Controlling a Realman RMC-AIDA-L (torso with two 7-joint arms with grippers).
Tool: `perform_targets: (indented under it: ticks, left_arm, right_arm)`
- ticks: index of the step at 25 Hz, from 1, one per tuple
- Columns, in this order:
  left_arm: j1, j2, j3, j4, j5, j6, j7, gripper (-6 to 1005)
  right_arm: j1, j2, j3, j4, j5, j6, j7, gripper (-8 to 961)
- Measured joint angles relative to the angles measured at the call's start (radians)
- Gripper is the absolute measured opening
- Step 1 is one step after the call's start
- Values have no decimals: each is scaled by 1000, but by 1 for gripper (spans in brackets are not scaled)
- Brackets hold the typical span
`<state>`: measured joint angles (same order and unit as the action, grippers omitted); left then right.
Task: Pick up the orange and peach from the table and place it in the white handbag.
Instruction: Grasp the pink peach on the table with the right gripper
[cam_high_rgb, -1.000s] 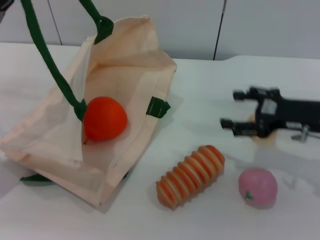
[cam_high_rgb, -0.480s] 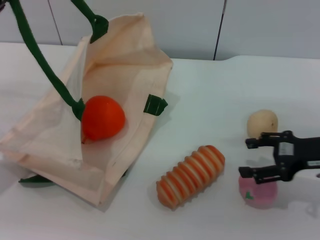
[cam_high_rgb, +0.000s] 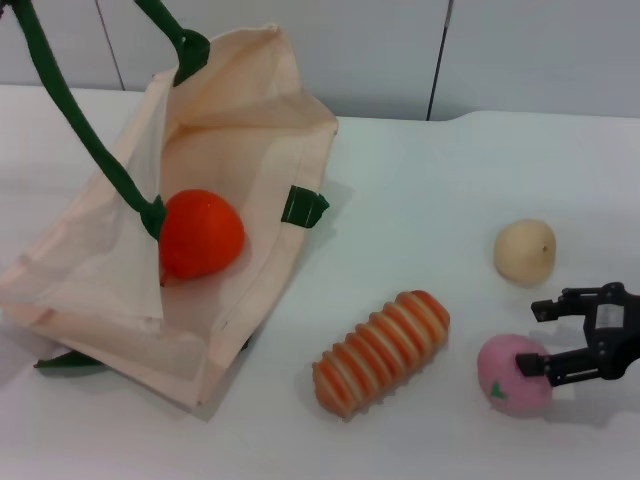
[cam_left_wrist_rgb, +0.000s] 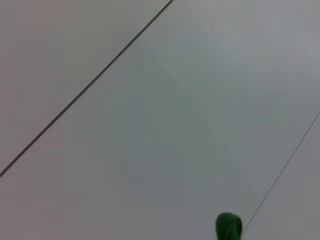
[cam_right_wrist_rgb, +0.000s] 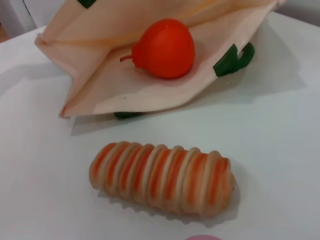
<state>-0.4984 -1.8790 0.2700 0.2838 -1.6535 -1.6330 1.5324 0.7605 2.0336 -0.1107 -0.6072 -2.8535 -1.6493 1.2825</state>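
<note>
The orange (cam_high_rgb: 202, 233) lay inside the mouth of the white handbag (cam_high_rgb: 240, 150), resting on the lower cloth panel beside one green handle, so by the look of things that half of the job was done. The right wrist view showed the same: the orange sat on the bag's inner fabric, its dark stem pointing toward the open edge.

The peach (cam_high_rgb: 512, 375) was not yet in the bag. It sat on the worktop (cam_high_rgb: 420, 190) near the front right, well apart from the handbag. The right tool (cam_high_rgb: 548, 337) was low at the peach, its two fingers spread apart, the nearer finger lying over the fruit's right side and the farther one just beyond it. It had not closed on the fruit, so the grasp, the carry across and the drop into the bag all seemed left to do.

Between peach and bag lay a ribbed orange-and-cream item (cam_high_rgb: 381, 351), and a pale beige fruit (cam_high_rgb: 524, 251) stood just behind the right tool; neither belongs in the bag.

One green handle (cam_high_rgb: 70, 110) ran upward out of the frame at the left, presumably held up by the left tool, which no view showed. The left wrist view gave only a plain wall and a green tip of handle.
</note>
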Motion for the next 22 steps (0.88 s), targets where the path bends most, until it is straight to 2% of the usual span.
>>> perform_targets:
  ticks: [6,13,22]
  left_arm:
    - [-1,0,0,0,0,10,0,120]
    - [0,0,0,0,0,12,0,121]
    - [0,0,0,0,0,13,0,120]
  right_arm:
    - [15,1,-6,26,-41,-2,17,879]
    - [18,1,-67,49,-42,-3,46,878]
    - [17,2,-69,49,-41,22,53,862]
